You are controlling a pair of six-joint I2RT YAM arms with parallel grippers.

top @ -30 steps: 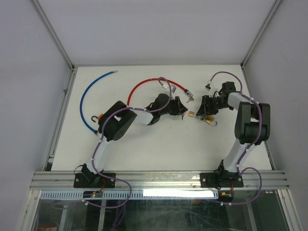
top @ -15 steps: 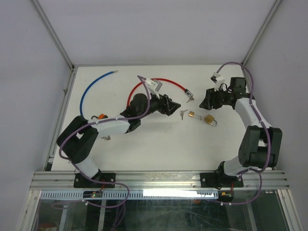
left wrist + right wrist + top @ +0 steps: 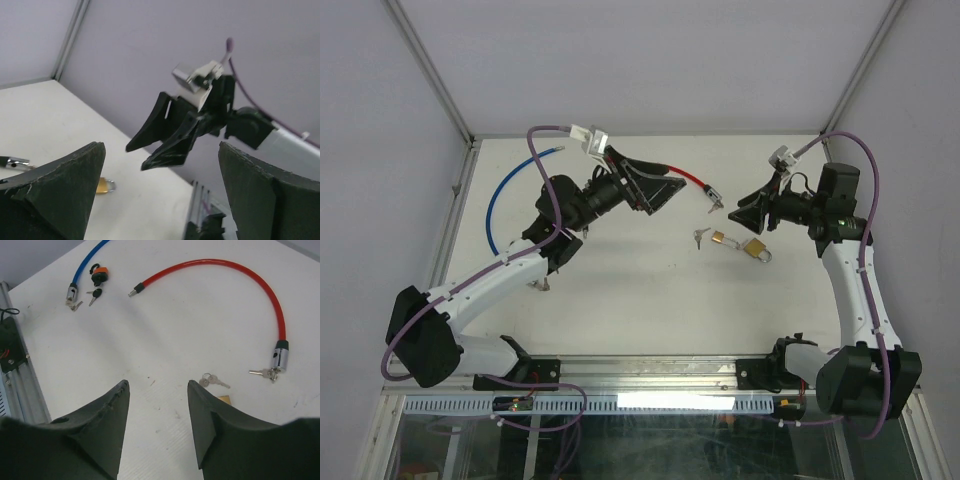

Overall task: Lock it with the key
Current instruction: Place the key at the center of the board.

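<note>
- Pale lilac walls close in a white counter (image 3: 620, 290). On it, between the two arms, lies the brass padlock (image 3: 754, 248), and the keys (image 3: 700, 237) sit loose just beside it, on the left arm's side.
- Neither is picked up, so the step in hand looks like drawing both hands up and away from key and lock.
- To work the lock well, one hand should steady the padlock body with the keyhole facing its partner. The other should pinch a key by its head, blade straight out, and line it up before pushing.
- The left hand (image 3: 665, 193) hangs raised above the counter near the red cable lock (image 3: 215, 261), spread fully wide and holding nothing.
- The right hand (image 3: 157, 385) hovers above the counter near the padlock, roughly half open, empty and touching nothing.
</note>
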